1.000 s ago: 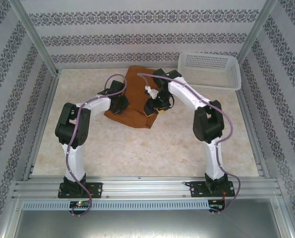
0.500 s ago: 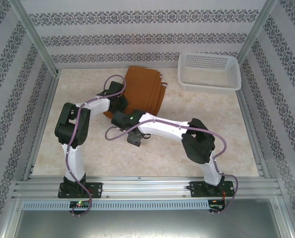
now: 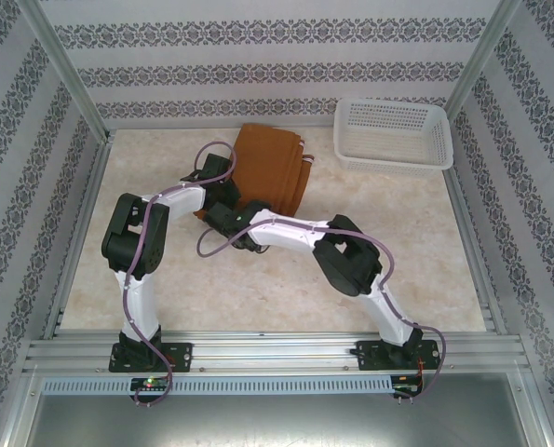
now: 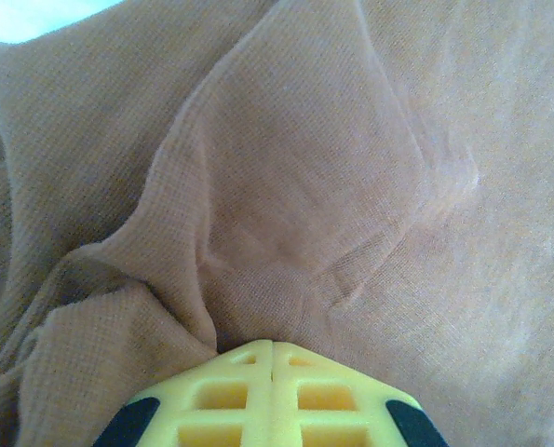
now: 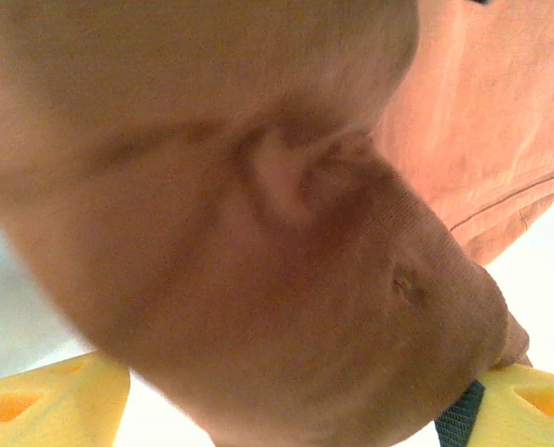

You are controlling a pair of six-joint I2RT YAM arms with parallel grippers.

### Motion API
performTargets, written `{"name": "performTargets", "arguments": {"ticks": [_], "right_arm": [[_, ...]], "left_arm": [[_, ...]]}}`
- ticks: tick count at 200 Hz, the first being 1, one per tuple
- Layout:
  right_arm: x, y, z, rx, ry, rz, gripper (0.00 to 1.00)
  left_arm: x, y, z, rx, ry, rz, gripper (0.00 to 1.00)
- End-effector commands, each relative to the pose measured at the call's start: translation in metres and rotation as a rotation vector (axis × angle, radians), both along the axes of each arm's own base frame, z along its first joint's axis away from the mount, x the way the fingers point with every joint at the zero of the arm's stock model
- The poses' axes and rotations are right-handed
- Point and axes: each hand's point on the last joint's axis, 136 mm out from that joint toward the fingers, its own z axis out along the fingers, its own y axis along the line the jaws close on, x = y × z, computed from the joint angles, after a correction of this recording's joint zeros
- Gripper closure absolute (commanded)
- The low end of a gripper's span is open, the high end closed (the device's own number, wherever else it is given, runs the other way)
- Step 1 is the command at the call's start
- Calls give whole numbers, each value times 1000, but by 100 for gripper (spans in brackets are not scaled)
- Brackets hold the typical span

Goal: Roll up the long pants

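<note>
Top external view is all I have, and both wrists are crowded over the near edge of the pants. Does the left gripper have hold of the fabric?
Observer: Yes. In the left wrist view the left gripper is shut, pads together, and folds of the long pants run into its tip.
Operator: And the other one?
Observer: The right gripper is open, its yellow fingers wide apart, with a thick bunched fold of the fabric between them.
Operator: Is that fold clamped?
Observer: The cloth touches one finger. The right wrist view is too blurred to tell whether it is clamped.
</note>
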Motion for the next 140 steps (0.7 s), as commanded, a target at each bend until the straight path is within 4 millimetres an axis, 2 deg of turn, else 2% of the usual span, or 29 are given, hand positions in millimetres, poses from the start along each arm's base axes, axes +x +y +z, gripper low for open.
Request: {"name": "performTargets", "arguments": {"ticks": [1, 13, 32, 37, 45, 54, 66, 79, 90, 112, 140], "right_arm": [[20, -3, -24, -28, 13, -3, 20], [22, -14, -37, -29, 66, -34, 28], [15, -30, -54, 17, 190, -96, 50], [13, -34, -56, 33, 215, -111, 60], [10, -39, -59, 50, 242, -131, 85], [8, -44, -60, 68, 264, -147, 100], [4, -48, -59, 99, 301, -167, 100], [-1, -47, -52, 142, 334, -185, 100], [-5, -45, -42, 186, 358, -194, 100], [-17, -36, -15, 284, 429, -211, 100], [-37, -27, 18, 410, 615, -281, 100]], "left_arm": [[-32, 17, -26, 32, 135, 12, 100], [-33, 17, -23, 30, 131, 11, 100], [-32, 19, -13, 38, 111, 7, 100], [-32, 20, -10, 41, 106, 9, 100], [-30, 22, -2, 45, 91, 13, 100], [-27, 25, 7, 43, 73, 23, 100], [-22, 31, 23, 40, 43, 46, 98], [-18, 41, 42, 70, 17, 80, 72], [-16, 49, 60, 96, -14, 99, 64], [-17, 69, 96, 154, -71, 141, 59], [-27, 81, 132, 157, -125, 168, 64]]}}
